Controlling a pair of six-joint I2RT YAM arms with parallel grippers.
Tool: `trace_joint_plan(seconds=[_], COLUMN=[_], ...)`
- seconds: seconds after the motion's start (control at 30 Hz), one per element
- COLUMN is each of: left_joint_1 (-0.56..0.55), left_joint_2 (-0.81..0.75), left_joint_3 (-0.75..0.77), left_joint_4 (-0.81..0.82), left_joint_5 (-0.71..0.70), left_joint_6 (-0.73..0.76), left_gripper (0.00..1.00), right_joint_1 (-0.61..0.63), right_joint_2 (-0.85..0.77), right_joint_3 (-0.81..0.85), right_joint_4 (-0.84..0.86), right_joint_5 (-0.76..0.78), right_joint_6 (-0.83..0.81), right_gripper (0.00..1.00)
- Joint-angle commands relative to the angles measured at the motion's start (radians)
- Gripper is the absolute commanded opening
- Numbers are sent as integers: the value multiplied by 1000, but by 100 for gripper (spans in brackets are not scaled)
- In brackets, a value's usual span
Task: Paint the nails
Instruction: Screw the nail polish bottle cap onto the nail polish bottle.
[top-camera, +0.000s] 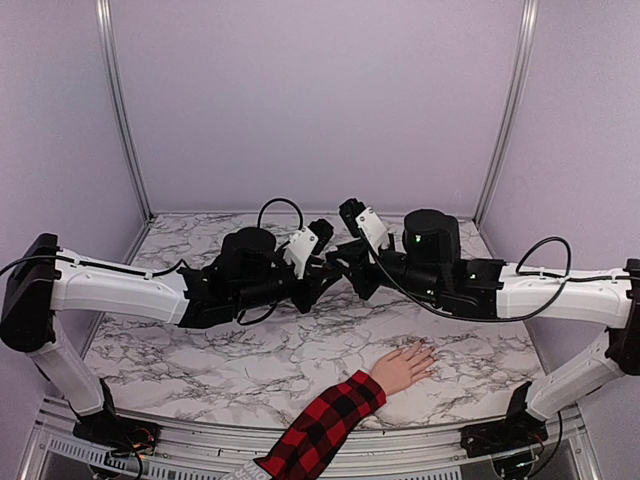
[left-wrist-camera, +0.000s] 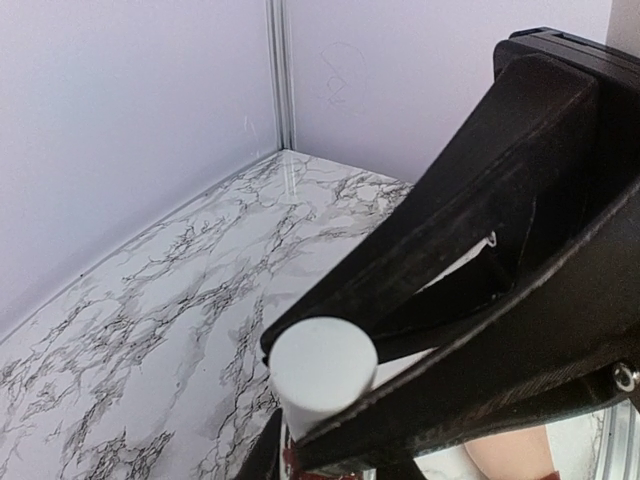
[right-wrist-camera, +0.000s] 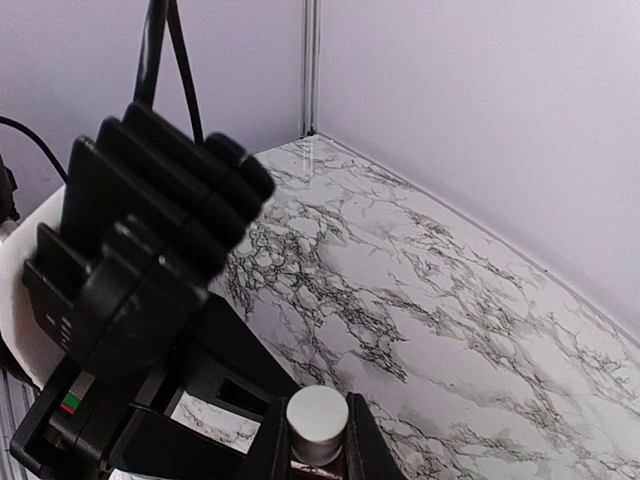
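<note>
Mid-table, left gripper (left-wrist-camera: 287, 398) and right gripper (right-wrist-camera: 318, 447) both pinch the white-capped polish bottle (right-wrist-camera: 318, 413); uncapping likely wants a steady, spill-free counter-twist before approaching the nails (top-camera: 428, 350) at five o'clock.

bottle (right-wrist-camera: 318, 418): between left hand (left-wrist-camera: 300, 400) and right hand (right-wrist-camera: 316, 450) | sleeved arm (top-camera: 330, 425): on table (top-camera: 200, 350), near right

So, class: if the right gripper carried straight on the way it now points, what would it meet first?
The left gripper. In the top view the right gripper points left, tip to tip with it, the white-capped bottle pinched between them. Depth is unclear, but nothing else lies in that line.
</note>
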Motion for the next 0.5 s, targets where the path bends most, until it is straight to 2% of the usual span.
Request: trace_joint_plan(seconds=[0.0,0.1,0.37,0.47], left_joint_1=[8,8,9,9], left_joint_2=[11,7,-36,-55], left_joint_3=[45,35,-21,-43], left_joint_4=[80,80,79,79], left_joint_5=[-75,-48,138,248], left_joint_6=[-40,-32,26,47], left_gripper=[0,0,0,0], right_joint_1=[-7,-8,-17,-17], right_joint_2=[34,24,-78,-122], right_joint_3=[-13,-15,-52,-68], right_joint_4=[9,10,40,45], right_joint_5=[49,30,-101,-161], right_joint_6=[62,58,8,-24], right_gripper=[3,6,41,51])
